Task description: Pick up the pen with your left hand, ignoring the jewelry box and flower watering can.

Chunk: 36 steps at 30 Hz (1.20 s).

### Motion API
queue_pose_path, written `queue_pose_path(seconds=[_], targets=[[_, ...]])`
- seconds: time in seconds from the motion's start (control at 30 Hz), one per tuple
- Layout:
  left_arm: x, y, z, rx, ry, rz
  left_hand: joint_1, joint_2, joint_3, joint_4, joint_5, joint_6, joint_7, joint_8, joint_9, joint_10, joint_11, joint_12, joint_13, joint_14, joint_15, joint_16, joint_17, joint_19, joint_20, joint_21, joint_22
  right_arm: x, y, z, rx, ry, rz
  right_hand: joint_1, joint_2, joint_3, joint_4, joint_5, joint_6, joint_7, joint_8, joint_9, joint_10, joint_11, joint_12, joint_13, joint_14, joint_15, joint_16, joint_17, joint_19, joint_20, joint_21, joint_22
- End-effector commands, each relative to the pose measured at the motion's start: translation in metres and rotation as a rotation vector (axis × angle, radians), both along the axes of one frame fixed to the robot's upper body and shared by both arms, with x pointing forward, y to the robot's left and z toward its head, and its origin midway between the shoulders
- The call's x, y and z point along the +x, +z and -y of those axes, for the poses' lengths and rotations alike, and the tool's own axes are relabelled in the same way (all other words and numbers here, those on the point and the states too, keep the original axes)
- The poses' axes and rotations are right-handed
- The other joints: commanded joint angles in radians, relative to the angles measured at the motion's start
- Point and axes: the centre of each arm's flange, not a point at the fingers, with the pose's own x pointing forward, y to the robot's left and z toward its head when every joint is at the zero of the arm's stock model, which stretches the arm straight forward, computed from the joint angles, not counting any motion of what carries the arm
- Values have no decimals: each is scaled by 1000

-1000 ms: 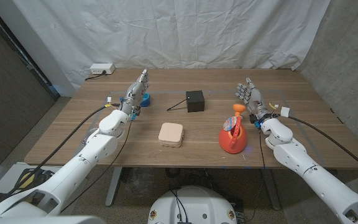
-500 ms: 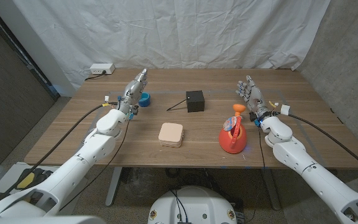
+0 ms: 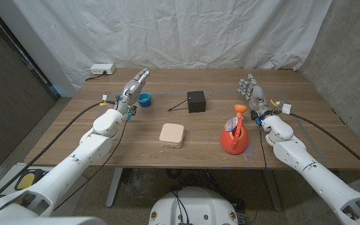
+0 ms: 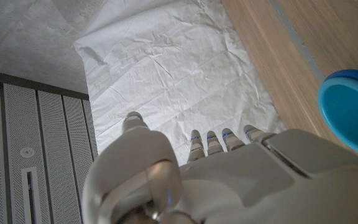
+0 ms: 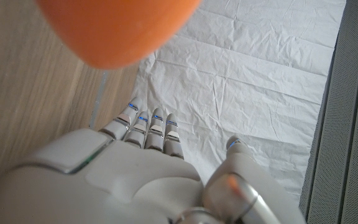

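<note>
The pen (image 3: 177, 104) lies on the bench (image 3: 136, 134), its far end touching a black box (image 3: 196, 100). The left hand (image 3: 132, 88) hovers empty, fingers extended, beside a blue cup (image 3: 144, 99), well apart from the pen. The right hand (image 3: 251, 93) is empty with fingers spread, behind the orange can (image 3: 234, 137). A cream case (image 3: 172, 135) sits mid-bench.

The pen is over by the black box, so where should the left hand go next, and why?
Probably toward the robot's right, across to the pen. The left hand holds nothing and hangs by the blue cup, apart from the pen, which leans against the black box. It has to get above the pen before it can close on it.
</note>
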Motion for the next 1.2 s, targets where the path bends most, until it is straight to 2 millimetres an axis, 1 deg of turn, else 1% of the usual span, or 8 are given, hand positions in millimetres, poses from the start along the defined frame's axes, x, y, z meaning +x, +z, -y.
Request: queue_pose_path(seconds=[0.03,0.27,0.63,0.77,0.9,1.03,1.17,1.2], targets=[[-2,7,2,49,15,42,30,1,2,-18,5,6,-26,0,3,-7,10,-2,4,-3,12,1,4,-23,6,0,1,-2,7,-2,9,-13,24,8,1,-2,-4,6,7,-3,0,2,2,4,-2,5,0,0,-2,2,4,-20,-3,3],[-4,10,6,78,72,57,75,-2,11,-45,5,36,-42,8,4,-6,8,0,5,-1,12,2,4,-19,15,3,2,-1,8,-1,5,-14,25,6,-1,-5,-4,6,9,-4,1,2,4,3,-1,5,0,-2,-2,2,6,-21,-6,3],[-10,13,11,111,117,69,189,-11,34,-108,-4,90,-57,21,8,0,13,4,5,23,16,7,3,21,46,15,2,3,11,3,8,-7,28,2,-4,-9,-4,6,10,-4,0,2,3,3,-2,5,1,0,-2,2,8,-22,-9,3],[-10,14,12,124,105,71,231,-14,41,-127,-7,126,-76,31,9,-1,13,3,5,26,21,5,3,25,50,14,1,4,11,3,7,-8,24,1,-4,-10,-3,6,11,-5,0,2,4,6,-2,5,0,1,-2,2,9,-21,-11,3],[-12,15,13,146,115,80,265,-11,49,-137,-10,150,-84,36,9,-5,23,2,5,25,27,4,3,31,59,14,1,3,10,3,9,-10,21,0,-4,-11,-3,6,11,-5,0,2,4,5,-2,5,1,1,-2,3,9,-21,-13,3],[-17,16,15,174,145,104,327,-8,63,-147,-15,197,-97,47,10,-18,5,-2,5,22,32,2,3,43,83,15,2,2,10,3,9,-9,22,-1,-4,-12,-3,6,11,-4,0,2,5,4,-2,5,2,1,-1,3,9,-21,-14,3],[-19,16,16,163,159,118,351,-13,65,-148,-18,223,-104,53,11,-16,7,0,5,25,37,2,3,47,92,16,2,2,10,2,9,-9,20,-1,-4,-12,-3,6,11,-5,0,2,5,3,-2,5,1,1,-2,3,9,-20,-16,3],[-19,16,16,165,159,121,371,-15,67,-149,-21,241,-111,58,12,-11,-7,2,5,25,37,2,3,49,93,15,2,2,10,2,9,-9,20,-1,-4,-12,-3,6,11,-5,0,2,5,4,-2,5,2,1,-2,3,9,-20,-16,3]])
